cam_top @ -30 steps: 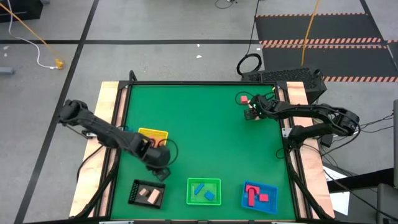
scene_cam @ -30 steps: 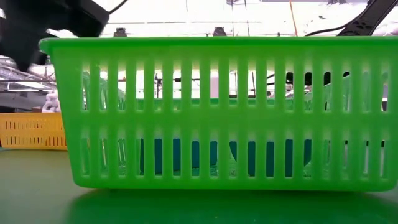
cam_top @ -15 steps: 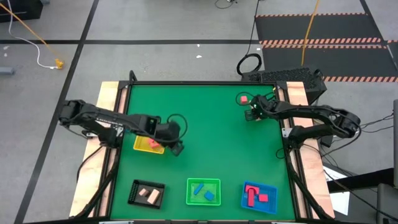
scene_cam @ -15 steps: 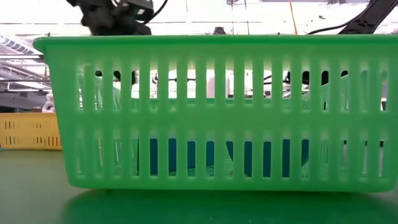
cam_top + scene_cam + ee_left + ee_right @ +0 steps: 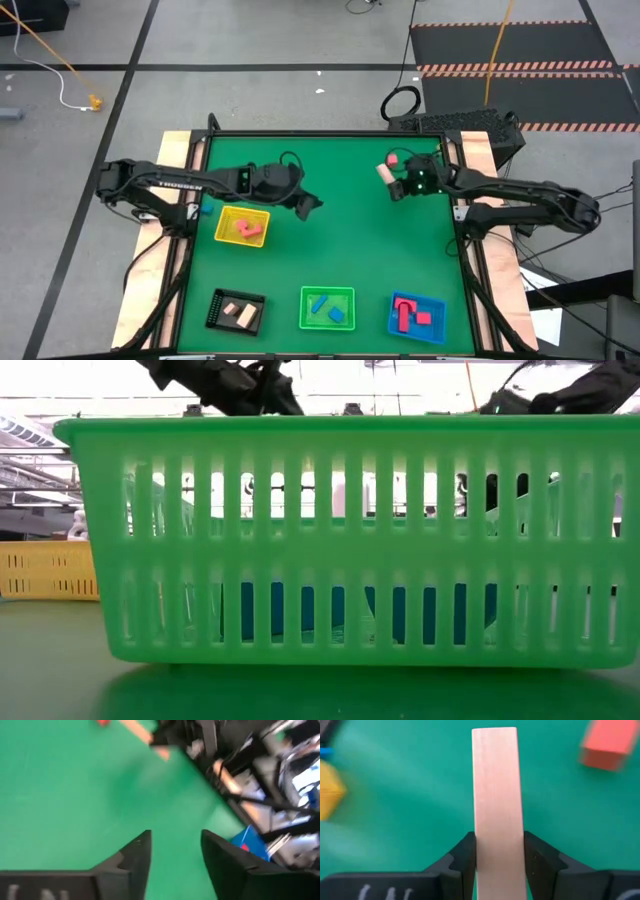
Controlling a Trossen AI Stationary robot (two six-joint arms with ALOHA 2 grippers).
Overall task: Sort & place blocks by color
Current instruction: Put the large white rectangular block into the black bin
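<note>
- A pale cream bar (image 5: 497, 805), smooth and rectangular, sits clamped between the right gripper's (image 5: 392, 180) dark fingers, upper right of centre in the high view.
- A red block (image 5: 393, 158) lies just beside it.
- The left gripper (image 5: 312, 204), empty with fingers parted, has moved from near the black tray past the yellow tray (image 5: 243, 227) toward centre; a pink block, probably, now lies inside.

Left fingers (image 5: 135, 852) apart, right fingers (image 5: 465, 852) clamped

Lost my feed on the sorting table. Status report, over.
Right gripper shut on a cream bar, far right of the table. Left gripper open, empty, mid-table. One red block loose. Nothing in the way.
</note>
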